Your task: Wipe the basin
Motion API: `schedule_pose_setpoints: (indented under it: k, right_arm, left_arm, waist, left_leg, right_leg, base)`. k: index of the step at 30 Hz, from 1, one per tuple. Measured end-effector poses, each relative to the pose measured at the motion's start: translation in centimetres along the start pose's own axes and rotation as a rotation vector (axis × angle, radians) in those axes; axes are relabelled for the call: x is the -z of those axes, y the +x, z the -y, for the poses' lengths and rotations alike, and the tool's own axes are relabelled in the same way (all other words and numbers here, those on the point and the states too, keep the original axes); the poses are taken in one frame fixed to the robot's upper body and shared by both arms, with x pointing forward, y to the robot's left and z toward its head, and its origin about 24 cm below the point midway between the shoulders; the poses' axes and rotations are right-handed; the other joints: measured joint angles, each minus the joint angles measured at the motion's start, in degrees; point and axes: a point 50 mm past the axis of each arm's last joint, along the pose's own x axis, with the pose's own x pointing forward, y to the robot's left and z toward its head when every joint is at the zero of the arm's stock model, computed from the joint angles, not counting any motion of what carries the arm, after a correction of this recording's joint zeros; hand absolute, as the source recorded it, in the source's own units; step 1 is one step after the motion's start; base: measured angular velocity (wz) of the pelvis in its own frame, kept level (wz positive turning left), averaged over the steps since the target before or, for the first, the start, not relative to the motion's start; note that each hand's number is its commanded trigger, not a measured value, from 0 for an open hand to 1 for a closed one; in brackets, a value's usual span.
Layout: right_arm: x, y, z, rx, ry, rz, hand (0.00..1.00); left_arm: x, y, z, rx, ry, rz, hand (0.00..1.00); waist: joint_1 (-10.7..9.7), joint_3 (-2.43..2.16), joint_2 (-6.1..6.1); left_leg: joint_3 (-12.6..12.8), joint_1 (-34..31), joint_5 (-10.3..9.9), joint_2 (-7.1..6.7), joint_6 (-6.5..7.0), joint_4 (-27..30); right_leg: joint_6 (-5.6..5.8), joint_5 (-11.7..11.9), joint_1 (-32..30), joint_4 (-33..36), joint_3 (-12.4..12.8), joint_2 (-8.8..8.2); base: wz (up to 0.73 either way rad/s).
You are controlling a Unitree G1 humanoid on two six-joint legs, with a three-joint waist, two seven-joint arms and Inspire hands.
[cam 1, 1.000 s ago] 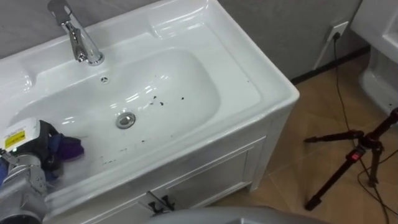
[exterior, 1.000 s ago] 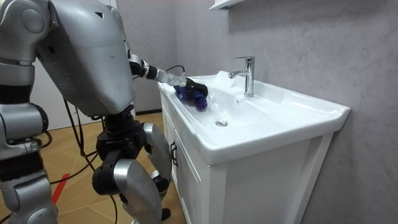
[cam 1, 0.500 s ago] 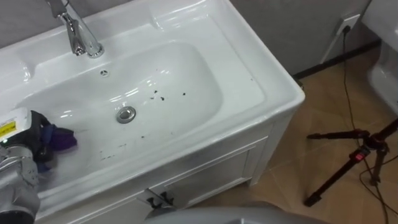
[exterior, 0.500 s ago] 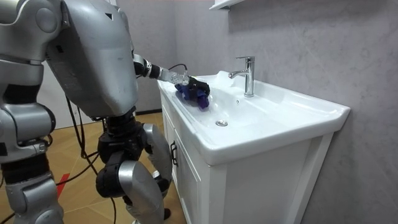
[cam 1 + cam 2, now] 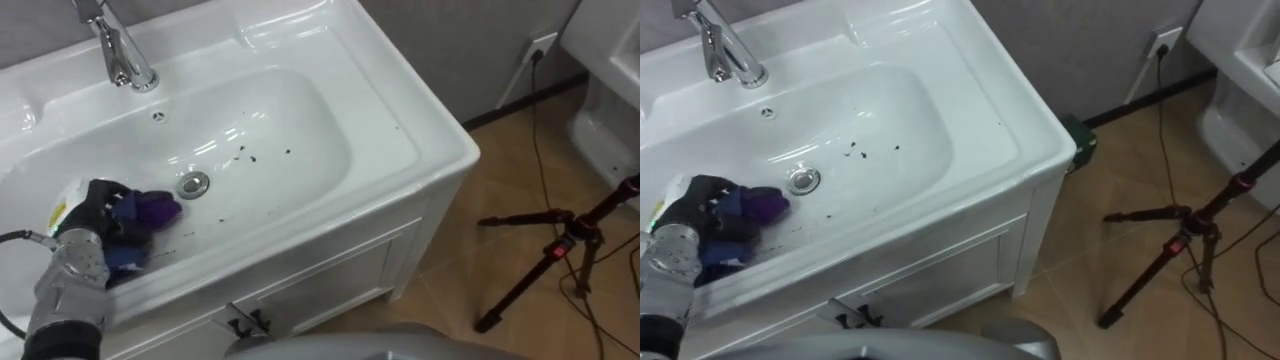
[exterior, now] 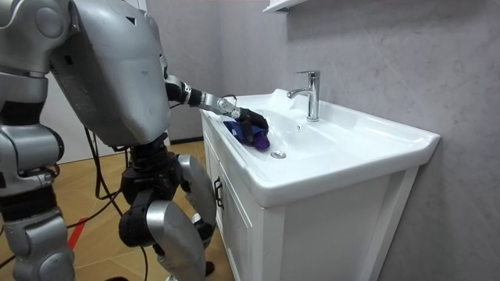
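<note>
1. My left hand (image 5: pixel 95 212) has its fingers curled round a crumpled purple-and-blue cloth (image 5: pixel 155 210).
2. The cloth rests inside the white ceramic basin (image 5: pixel 320 150), just beside the round metal drain (image 5: pixel 193 184).
3. Small dark specks (image 5: pixel 245 155) lie past the drain.

My left hand (image 5: pixel 98 212), fingers curled round the purple cloth (image 5: pixel 155 210), has slid from the left end of the basin's (image 5: pixel 435 145) bowl toward the drain (image 5: pixel 193 184). The cloth's leading edge now lies just beside the drain; a second ago bare white lay between them. In the room view my forearm reaches lower into the bowl.
</note>
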Motion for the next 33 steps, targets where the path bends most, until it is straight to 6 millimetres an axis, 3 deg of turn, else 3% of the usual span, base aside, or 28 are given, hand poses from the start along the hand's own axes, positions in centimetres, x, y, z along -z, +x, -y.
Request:
schedule_pose_setpoints:
  k: [3,10,13,15,18,20,21,24,29,33]
  right_arm:
    - [0.3,0.0,-0.7,-0.018,-0.018,-0.014,0.0]
    - [1.1,0.0,-1.2,-0.018,-0.043,-0.05,0.0]
    - [1.9,-0.2,-2.2,-0.046,-0.027,-0.078,0.0]
    - [2.2,-0.2,-2.5,-0.057,-0.025,-0.089,0.0]
    - [2.7,-0.3,-2.2,-0.049,-0.03,-0.111,0.0]
    - [3.1,-0.4,-1.8,-0.035,-0.006,-0.122,0.0]
    - [3.4,-0.5,-1.7,-0.033,0.0,-0.133,0.0]
    - [3.7,-0.6,-1.6,-0.033,0.008,-0.152,0.0]
    - [3.6,-0.6,-1.4,-0.038,0.028,-0.152,0.0]
    - [3.1,-0.6,-1.4,-0.039,0.028,-0.135,0.0]
  left_arm:
    - [-0.7,0.2,0.3,0.016,-0.033,0.011,1.0]
    - [-2.7,0.3,1.8,0.054,-0.07,0.041,1.0]
    - [-3.4,0.5,2.1,0.079,-0.124,0.048,1.0]
    - [-3.5,0.6,2.1,0.081,-0.147,0.041,1.0]
    - [-3.5,0.7,2.0,0.084,-0.175,0.029,1.0]
    - [-3.5,0.7,2.4,0.098,-0.198,0.023,1.0]
    - [-3.6,0.7,2.5,0.104,-0.218,0.024,1.0]
    - [-4.2,0.8,2.5,0.122,-0.272,0.021,1.0]
    - [-6.3,1.5,1.7,0.119,-0.292,0.069,1.0]
    - [-7.0,1.6,1.7,0.135,-0.325,0.084,1.0]
  waist:
    - [-0.8,0.02,-1.16]
    - [-3.1,0.17,-1.96]
    - [-3.5,0.33,-2.52]
    - [-4.7,0.34,-2.31]
    - [-6.3,0.2,-2.37]
    - [-6.3,0.23,-2.54]
    - [-6.8,-0.01,-2.65]
    - [-7.9,-0.15,-2.89]
    - [-8.1,-0.3,-3.39]
    - [-9.0,-0.31,-3.3]
  left_leg:
    - [0.7,0.3,0.0,0.54,0.01,0.6]
    - [1.6,1.2,-0.3,0.39,0.37,0.4]
    - [4.3,2.4,-0.3,0.95,0.47,0.1]
    - [5.6,2.7,-1.0,1.85,1.16,0.2]
    - [6.8,3.9,-1.9,2.84,1.1,-1.1]
    - [8.3,5.3,-2.0,3.25,0.97,-1.6]
    - [9.2,5.8,-2.2,3.55,0.95,-1.6]
    - [9.9,6.2,-2.2,3.93,0.74,-1.6]
    - [10.2,6.3,-1.9,4.6,-0.06,-0.6]
    - [10.0,4.7,-1.7,6.1,-0.21,2.1]
  right_leg:
    - [0.14,0.1,0.7,0.0,0.0,0.04]
    - [1.31,1.0,1.5,-1.0,1.9,0.01]
    - [1.57,1.2,1.8,-1.4,2.6,0.23]
    - [1.61,2.0,1.7,-2.1,3.2,1.15]
    - [1.8,2.5,2.1,-2.3,4.0,1.92]
    - [1.5,3.0,2.6,-2.3,4.5,1.98]
    - [1.41,3.2,2.7,-2.3,4.6,2.05]
    - [1.22,3.4,2.7,-2.3,5.0,2.38]
    - [0.54,3.8,2.7,-2.4,5.7,3.47]
    - [-0.12,3.8,2.7,-2.5,6.4,4.79]
  base:
    - [0.04]
    - [-0.02]
    - [-0.2]
    - [-0.24]
    - [-0.21]
    - [-0.34]
    - [-0.25]
    - [-0.12]
    - [-0.09]
    - [0.04]
